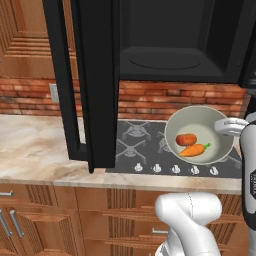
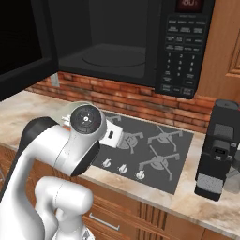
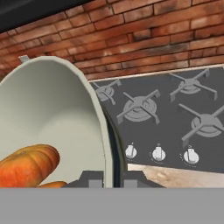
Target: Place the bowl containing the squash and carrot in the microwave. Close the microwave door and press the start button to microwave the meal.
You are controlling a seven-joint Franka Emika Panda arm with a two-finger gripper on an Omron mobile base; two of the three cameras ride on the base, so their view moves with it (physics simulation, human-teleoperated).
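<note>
The microwave [image 1: 180, 40] hangs above the cooktop [image 1: 145, 147], its cavity open. The microwave door [image 1: 85, 80] stands swung out to the cooktop's left, reaching down over the counter [image 1: 35, 145]. The bowl [image 1: 199, 135] is held in the air over the cooktop, below the cavity, tipped toward the left base camera. The claw [image 3: 111, 177] pinches the bowl's rim, one finger on either side. Inside lie the squash [image 1: 186, 139] and, beside it, the carrot [image 1: 194, 149].
</note>
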